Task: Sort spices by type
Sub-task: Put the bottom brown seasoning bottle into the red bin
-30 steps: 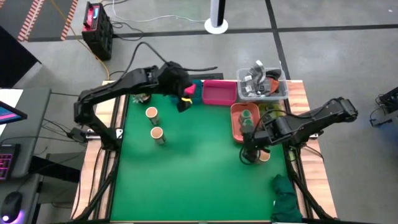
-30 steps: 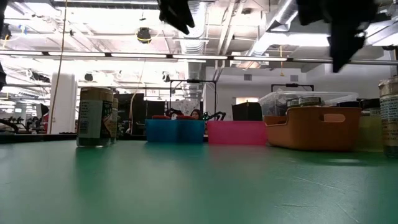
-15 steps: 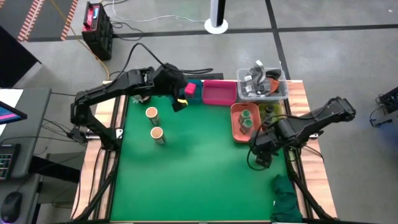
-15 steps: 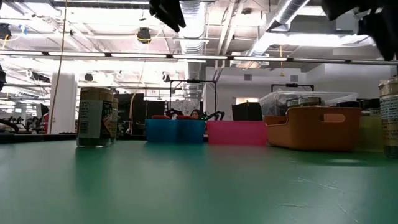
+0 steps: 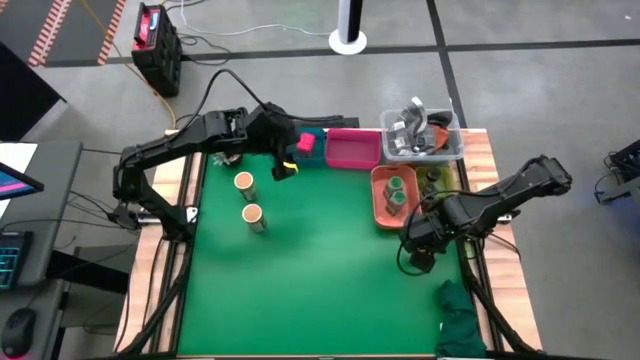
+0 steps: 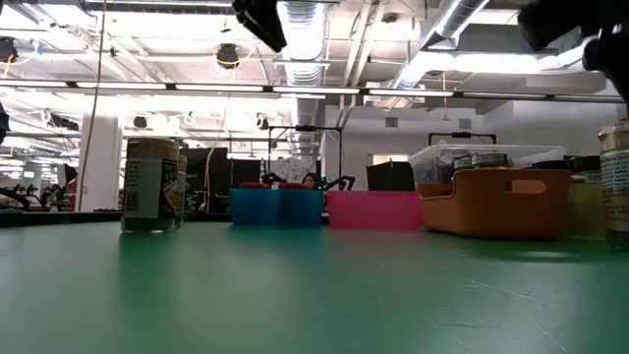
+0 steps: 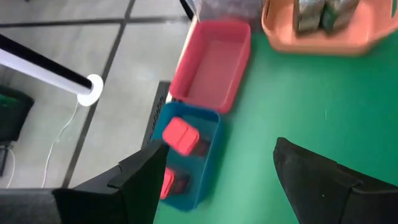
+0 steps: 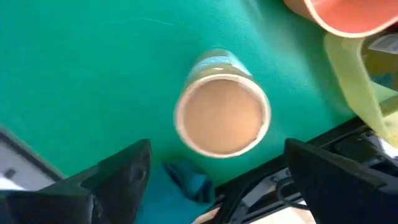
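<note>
Your right gripper hung open over a jar near the orange bin; probably light, rigid, slick; grip its sides

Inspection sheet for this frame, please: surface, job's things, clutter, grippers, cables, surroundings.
Surface: green mat, wooden edges.
Job's things: two tan-topped jars on the mat's left; a third under the right gripper; pink tins in the blue bin; green-topped jars in the orange bin; pink bin empty.
Clutter: tub of metal parts; green cloth.
Grippers: left gripper over the blue bin, jaws open; right gripper above the third jar, jaws open.
Cables: on the floor behind the table.
Surroundings: workshop hall.
</note>
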Robot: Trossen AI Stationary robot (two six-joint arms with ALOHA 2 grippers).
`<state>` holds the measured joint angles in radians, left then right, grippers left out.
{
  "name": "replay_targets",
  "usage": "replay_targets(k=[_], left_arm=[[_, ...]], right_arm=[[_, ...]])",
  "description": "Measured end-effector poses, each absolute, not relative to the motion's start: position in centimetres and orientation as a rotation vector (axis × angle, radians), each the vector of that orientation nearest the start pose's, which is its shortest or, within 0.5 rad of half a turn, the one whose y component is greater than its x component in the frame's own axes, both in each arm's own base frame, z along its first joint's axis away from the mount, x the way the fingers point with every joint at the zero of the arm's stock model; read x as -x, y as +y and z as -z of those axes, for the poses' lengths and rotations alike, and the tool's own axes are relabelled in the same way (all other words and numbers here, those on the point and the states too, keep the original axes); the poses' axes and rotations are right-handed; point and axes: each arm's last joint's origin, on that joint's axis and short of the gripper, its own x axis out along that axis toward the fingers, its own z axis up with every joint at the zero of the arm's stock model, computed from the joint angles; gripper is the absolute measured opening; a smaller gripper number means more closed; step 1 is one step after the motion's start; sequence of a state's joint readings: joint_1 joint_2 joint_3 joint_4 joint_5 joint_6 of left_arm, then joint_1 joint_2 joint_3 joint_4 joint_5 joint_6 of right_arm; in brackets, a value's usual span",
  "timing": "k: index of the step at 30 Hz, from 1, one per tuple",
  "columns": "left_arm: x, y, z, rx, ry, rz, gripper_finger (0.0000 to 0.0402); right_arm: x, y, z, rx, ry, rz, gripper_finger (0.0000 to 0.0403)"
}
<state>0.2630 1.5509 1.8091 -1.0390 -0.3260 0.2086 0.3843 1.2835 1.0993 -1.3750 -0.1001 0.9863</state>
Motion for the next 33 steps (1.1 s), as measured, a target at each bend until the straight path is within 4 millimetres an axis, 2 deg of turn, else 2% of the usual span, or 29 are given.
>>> replay_targets(k=[11, 17, 21, 27, 33], left_arm=[[-28.3, 8.5, -41.3, -0.218, 0.968, -0.434, 0.0283], [-28.3, 8.5, -41.3, -0.222, 0.97, -0.431, 0.0283], [-28.3, 8.5, -41.4, -0.219, 0.968, -0.437, 0.0283], [-28.3, 8.6, -41.4, -0.216, 0.958, -0.446, 0.0283], [-28.9, 8.5, -41.8, -0.123, 0.861, -0.421, 0.0283]], right_arm=[[-18.4, 7.7, -23.8, -0.553, 1.559, 0.395, 0.0399], [-18.4, 7.7, -22.0, -0.564, 1.544, 0.384, 0.0394], [-18.0, 7.6, -21.2, -0.585, 1.56, 0.428, 0.0368], [-18.0, 7.6, -20.8, -0.574, 1.554, 0.406, 0.0292], [-19.6, 7.7, -21.1, -0.663, 1.425, 0.347, 0.0292]])
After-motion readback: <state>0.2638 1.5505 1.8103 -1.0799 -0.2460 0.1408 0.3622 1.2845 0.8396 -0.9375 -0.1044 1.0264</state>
